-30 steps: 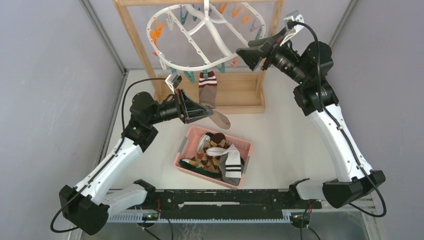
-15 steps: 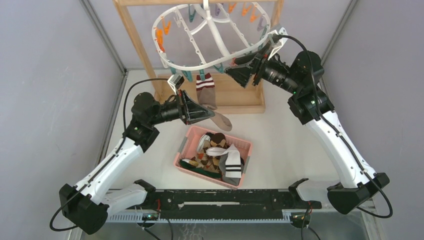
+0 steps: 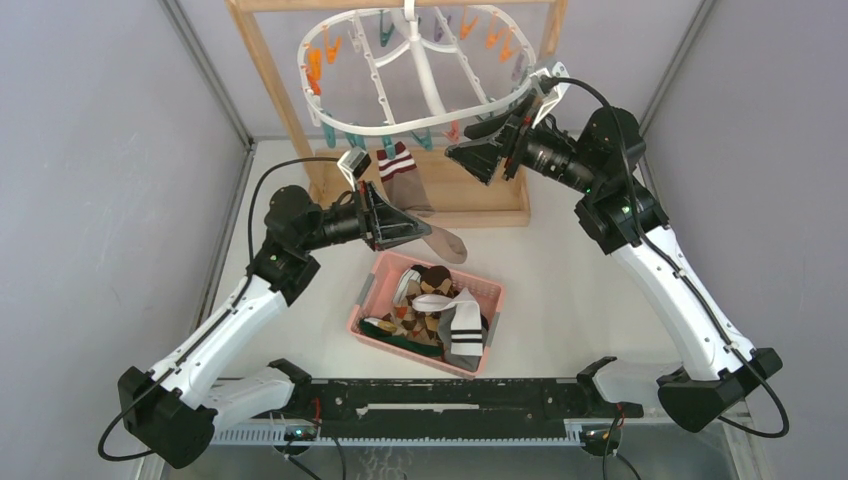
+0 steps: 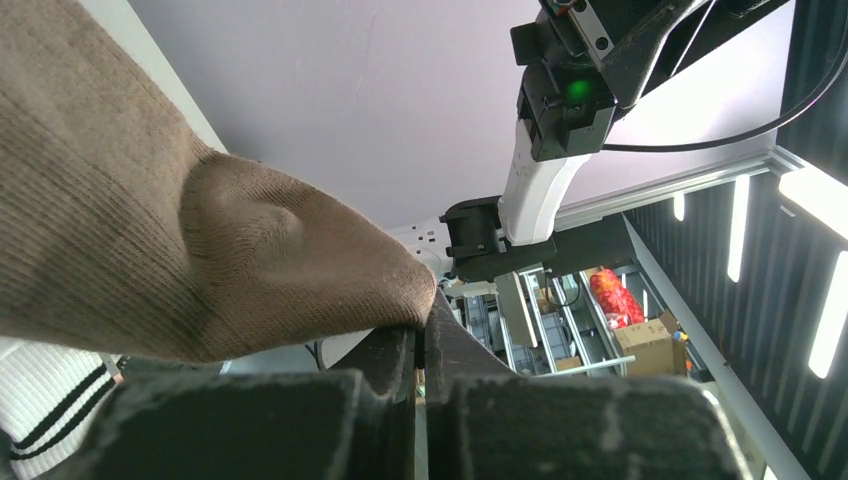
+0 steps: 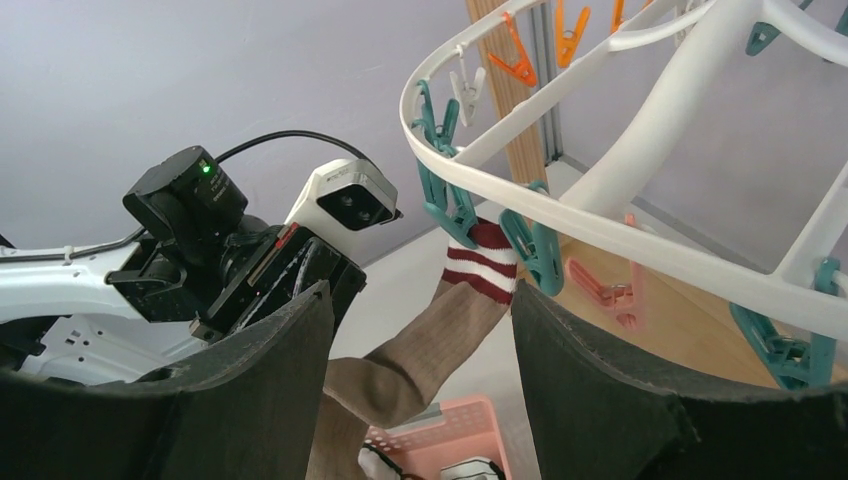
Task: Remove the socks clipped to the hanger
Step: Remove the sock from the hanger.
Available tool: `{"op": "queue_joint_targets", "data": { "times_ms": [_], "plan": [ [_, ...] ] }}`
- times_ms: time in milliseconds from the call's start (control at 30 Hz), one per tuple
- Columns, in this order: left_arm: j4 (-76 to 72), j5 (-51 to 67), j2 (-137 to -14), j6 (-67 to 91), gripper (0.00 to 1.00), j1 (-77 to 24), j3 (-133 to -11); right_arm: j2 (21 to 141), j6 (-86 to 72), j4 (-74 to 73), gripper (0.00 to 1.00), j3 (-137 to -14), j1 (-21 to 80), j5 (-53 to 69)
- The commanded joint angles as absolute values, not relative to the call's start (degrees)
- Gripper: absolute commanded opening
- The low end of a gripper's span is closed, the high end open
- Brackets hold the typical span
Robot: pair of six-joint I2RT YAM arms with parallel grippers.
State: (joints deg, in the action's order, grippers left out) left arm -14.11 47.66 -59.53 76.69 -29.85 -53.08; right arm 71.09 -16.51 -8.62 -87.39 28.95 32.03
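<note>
L gripper (image 3: 418, 230) (image 4: 420, 335) is clamped tight on the heel area of a brown sock (image 3: 418, 200) (image 4: 150, 220) (image 5: 400, 370); in the left wrist view its fingers (image 4: 380, 400) are pressed together w/ only a hairline slit, knit fabric bunched over the tips. The sock runs at a slant from that grip up to its maroon-and-white striped cuff (image 3: 396, 160) (image 5: 480, 265), which sits right under the near rim of the white oval hanger (image 3: 432, 95) (image 5: 600, 235), between two teal clips (image 5: 445, 200) (image 5: 535, 250). Can't tell which clip has it. R gripper (image 3: 462, 150) (image 5: 420, 300) is spread wide, nothing in it, fingers (image 5: 250, 400) either side of the cuff in its own cam, hovering just below the rim's right-front curve, not touching sock or rim as far as I can see. The hanger hangs by its centre hook from the top bar of a wooden frame (image 3: 275, 80), tilted, w/ orange clips (image 3: 318, 65) (image 5: 520, 65) on the far-left side and other clips round the back; no other sock seen on it. Down on the white table (image 3: 570, 280), near the arm bases, a pink basket (image 3: 368, 292) (image 5: 440, 420) holds a heap of socks (image 3: 435, 310): brown patterned ones, plus a white black-striped one (image 3: 440, 300) and a grey one (image 3: 465, 335) draped over the front-right rim. The held sock's toe hangs just above the basket's far edge.
</note>
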Motion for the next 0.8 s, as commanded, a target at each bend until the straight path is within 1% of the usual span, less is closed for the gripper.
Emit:
{"op": "queue_joint_targets", "data": {
  "times_ms": [0,500,767],
  "plan": [
    [-16.64,46.95,-58.45,77.34,0.0,-30.38,-55.81,69.45,-15.73,-8.17,0.73,-87.28,29.36,32.21],
    [-16.58,46.45,-57.81,77.5,0.0,-31.35,-55.39,68.82,-15.51,-7.77,0.73,-85.97,30.11,32.76],
    [-13.62,46.03,-53.42,77.64,0.0,-31.54,-53.18,70.03,-15.81,-5.3,0.73,-84.66,31.51,34.28]
  ]
}}
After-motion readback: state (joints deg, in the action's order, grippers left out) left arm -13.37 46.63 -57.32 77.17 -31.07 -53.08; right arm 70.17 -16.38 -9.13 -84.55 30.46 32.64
